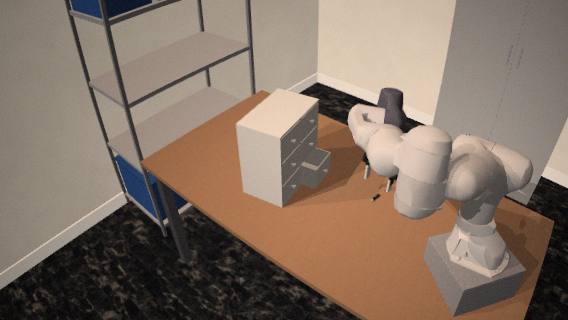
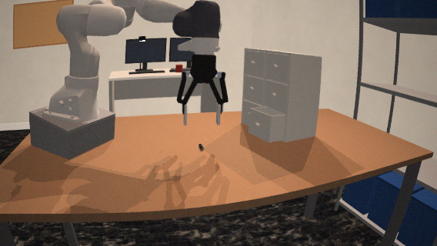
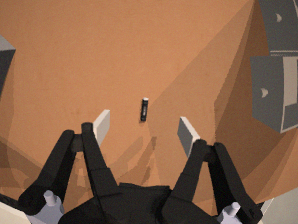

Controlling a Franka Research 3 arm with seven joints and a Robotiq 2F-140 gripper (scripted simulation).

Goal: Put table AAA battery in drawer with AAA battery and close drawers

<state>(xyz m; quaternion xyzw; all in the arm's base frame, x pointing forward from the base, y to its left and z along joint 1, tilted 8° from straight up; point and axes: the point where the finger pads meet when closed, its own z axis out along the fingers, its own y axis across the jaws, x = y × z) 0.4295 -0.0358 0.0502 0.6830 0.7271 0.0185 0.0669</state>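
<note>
A small dark AAA battery (image 2: 201, 146) lies on the brown table; it also shows in the wrist view (image 3: 144, 110) and in the top view (image 1: 374, 198). My gripper (image 2: 201, 121) hangs above it, fingers pointing down, open with nothing between them, well clear of the table. In the wrist view the gripper (image 3: 141, 132) has the battery just ahead of the gap between its fingertips. The small grey chest (image 2: 281, 94) stands to the right. Its lower left drawer (image 2: 265, 122) is pulled partly out; it also shows in the top view (image 1: 316, 167). What the drawer holds is hidden.
My arm's base block (image 2: 71, 131) stands on the table at the left. A metal shelf rack (image 1: 160, 90) stands behind the chest, with blue bins low down. A desk with monitors (image 2: 154, 54) is in the background.
</note>
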